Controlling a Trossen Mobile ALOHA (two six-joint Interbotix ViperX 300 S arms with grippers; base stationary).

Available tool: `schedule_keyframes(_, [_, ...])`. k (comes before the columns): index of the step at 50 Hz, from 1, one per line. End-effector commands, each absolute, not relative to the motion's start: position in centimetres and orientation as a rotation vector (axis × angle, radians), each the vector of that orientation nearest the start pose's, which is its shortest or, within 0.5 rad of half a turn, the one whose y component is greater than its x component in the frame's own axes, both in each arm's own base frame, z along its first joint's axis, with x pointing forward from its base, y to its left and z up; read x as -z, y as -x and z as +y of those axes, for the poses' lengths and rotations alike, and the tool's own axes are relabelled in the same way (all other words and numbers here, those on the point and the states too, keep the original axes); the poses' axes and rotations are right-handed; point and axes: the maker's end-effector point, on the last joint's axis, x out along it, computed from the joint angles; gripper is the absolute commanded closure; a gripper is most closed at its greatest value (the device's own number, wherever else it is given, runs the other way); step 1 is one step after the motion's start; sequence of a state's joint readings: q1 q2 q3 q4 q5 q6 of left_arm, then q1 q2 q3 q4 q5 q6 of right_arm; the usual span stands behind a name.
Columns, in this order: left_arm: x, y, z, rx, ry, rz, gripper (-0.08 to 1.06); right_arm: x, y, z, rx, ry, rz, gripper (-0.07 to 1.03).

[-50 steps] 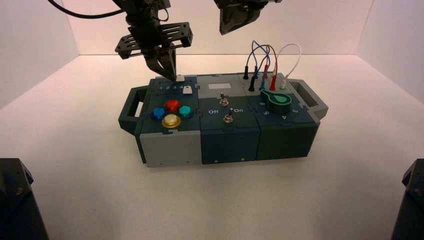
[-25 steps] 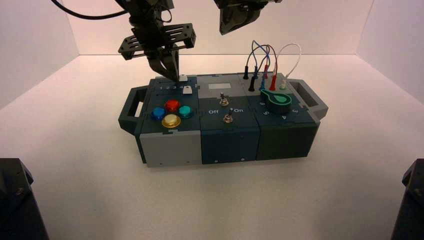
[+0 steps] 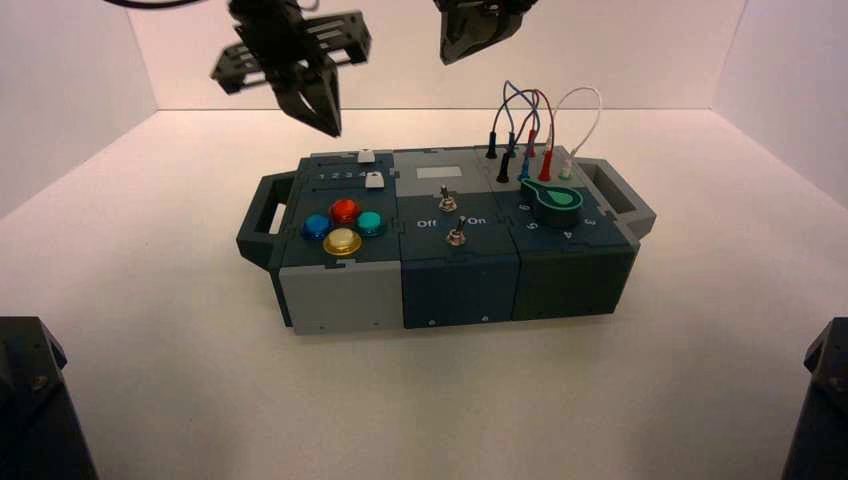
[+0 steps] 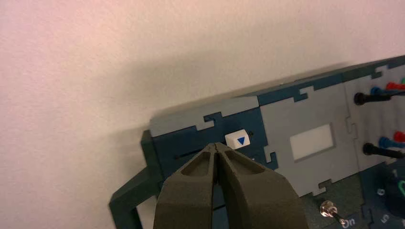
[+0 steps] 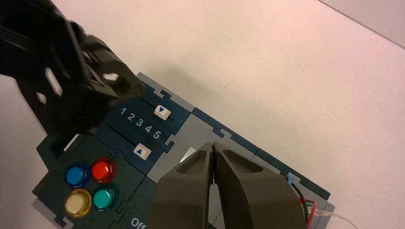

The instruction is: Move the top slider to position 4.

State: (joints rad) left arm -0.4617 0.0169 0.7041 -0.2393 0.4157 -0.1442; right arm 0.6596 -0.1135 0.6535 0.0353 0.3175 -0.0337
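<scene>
The top slider is a small white knob with a blue triangle on the dark teal box. It also shows in the high view and the right wrist view. There it stands about level with the printed 4 in the row 1 to 5. My left gripper hangs shut above and to the left of the slider, touching nothing. Its fingertips meet just short of the knob. My right gripper is shut and idle high behind the box.
The twin lower slider sits near the 5. Four round coloured buttons lie in front of the sliders. Two toggle switches, a green knob and plugged wires fill the middle and right of the box.
My left gripper has lifted up and to the left, away from the top slider. The slider knob and the right arm have stayed where they were.
</scene>
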Motion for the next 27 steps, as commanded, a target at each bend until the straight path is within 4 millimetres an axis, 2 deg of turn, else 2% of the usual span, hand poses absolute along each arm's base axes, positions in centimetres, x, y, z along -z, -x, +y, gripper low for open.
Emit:
schedule_keyframes(1, [-11.0,-32.3,-17.0,0.299,0.132,1.097,1.01,-17.2,-31.8,24.8,-0.636,0.272,0.759,0.99])
schedule_keyframes(15, [-17.0,-30.9,-15.3,0.325,0.159,0.936,1.01,-18.7,-31.8,24.5,-0.637,0.284,0.722,0.99])
schedule_keyframes(20, [-18.1,-30.4,-15.1,0.333,0.165,0.905,1.01,-19.0,-31.9,24.4,-0.635,0.285,0.713,0.99])
schedule_keyframes(27, [-18.4,-30.3,-14.8,0.325,0.175,0.899,1.01,-18.9,-31.9,24.1,-0.628,0.284,0.723,0.99])
